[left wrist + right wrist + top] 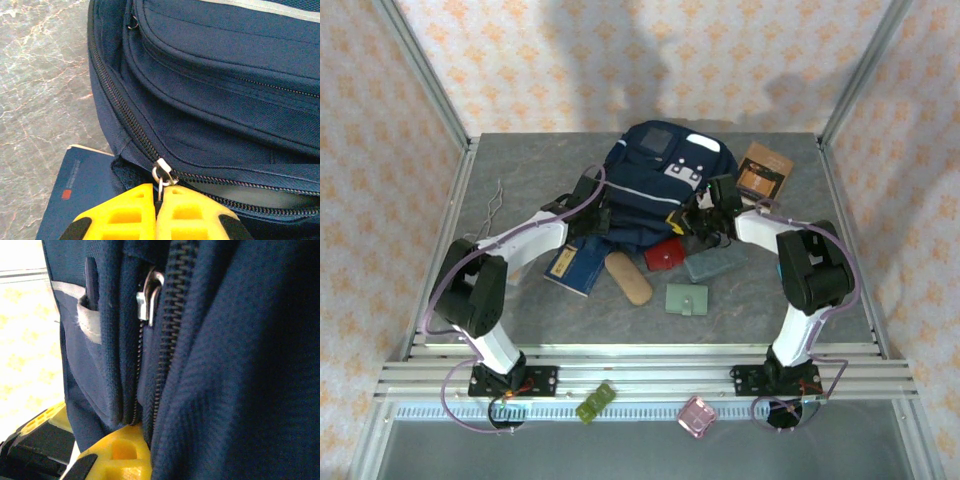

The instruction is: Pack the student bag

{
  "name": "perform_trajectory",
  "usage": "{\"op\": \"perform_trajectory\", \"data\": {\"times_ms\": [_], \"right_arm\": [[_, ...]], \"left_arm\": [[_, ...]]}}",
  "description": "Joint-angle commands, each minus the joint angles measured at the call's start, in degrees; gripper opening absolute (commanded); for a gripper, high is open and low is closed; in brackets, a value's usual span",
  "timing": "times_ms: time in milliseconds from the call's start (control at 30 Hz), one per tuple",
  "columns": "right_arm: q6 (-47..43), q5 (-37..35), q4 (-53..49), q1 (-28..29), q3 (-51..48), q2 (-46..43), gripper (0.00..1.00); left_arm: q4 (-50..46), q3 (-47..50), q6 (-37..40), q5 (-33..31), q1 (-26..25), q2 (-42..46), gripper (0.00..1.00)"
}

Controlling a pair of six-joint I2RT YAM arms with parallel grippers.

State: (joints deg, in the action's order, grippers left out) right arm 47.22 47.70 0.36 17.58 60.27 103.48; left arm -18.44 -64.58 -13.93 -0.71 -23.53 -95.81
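The student bag (655, 172), a big navy backpack with white and grey patches, lies at the back middle of the table. My left gripper (160, 192) is shut on the pull ring of the main zipper; its metal slider (164, 170) sits just above the yellow fingertips, and the zipper gapes a little to the right of it. From above, the left gripper (608, 218) is at the bag's near left edge. My right gripper (150, 440) pinches a fold of the bag's fabric beside the zipper, with both yellow fingers (116, 452) showing and the cloth between them. It holds the bag's near right edge (706, 214).
In front of the bag lie a navy booklet (573, 266), a tan oblong case (628, 279), a red wallet (665, 255), a grey-green pouch (716, 262) and a pale green card holder (687, 299). A brown box (765, 170) sits at the back right.
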Motion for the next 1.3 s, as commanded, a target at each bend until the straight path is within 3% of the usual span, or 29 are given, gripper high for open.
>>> {"op": "perform_trajectory", "data": {"times_ms": [0,300,433,567,767,1000,1100,1267], "right_arm": [[-3.3,-6.4,-0.2,-2.9,2.3,-1.9,0.0],[-6.0,-8.6,-3.6,-3.1,11.4,2.0,0.0],[-7.5,-11.7,-6.5,-5.1,17.4,5.8,0.0],[-10.1,-16.9,-11.6,-7.5,23.0,10.1,0.0],[-10.8,-17.6,-11.3,-9.7,21.2,11.6,0.0],[-10.8,-16.5,-9.8,-9.7,19.7,11.2,0.0],[-11.3,-17.7,-11.4,-9.7,21.7,12.0,0.0],[-11.4,-18.4,-13.8,-9.8,28.2,14.8,0.0]], "left_arm": [[-6.5,0.8,-3.2,-15.0,3.8,4.6,0.0],[-5.1,6.0,-0.8,-2.1,0.4,20.7,0.0],[-4.5,5.5,-0.6,1.5,-4.1,19.6,0.0],[-5.8,4.2,-2.1,4.6,-4.7,13.2,0.0],[-11.2,2.8,-2.6,-5.3,-4.0,6.5,0.0],[-8.7,3.0,-3.3,-9.7,-1.3,5.5,0.0],[-9.2,1.8,-3.1,-10.0,-1.4,4.5,0.0],[-5.5,2.2,-1.0,-2.1,-5.3,7.2,0.0]]}}
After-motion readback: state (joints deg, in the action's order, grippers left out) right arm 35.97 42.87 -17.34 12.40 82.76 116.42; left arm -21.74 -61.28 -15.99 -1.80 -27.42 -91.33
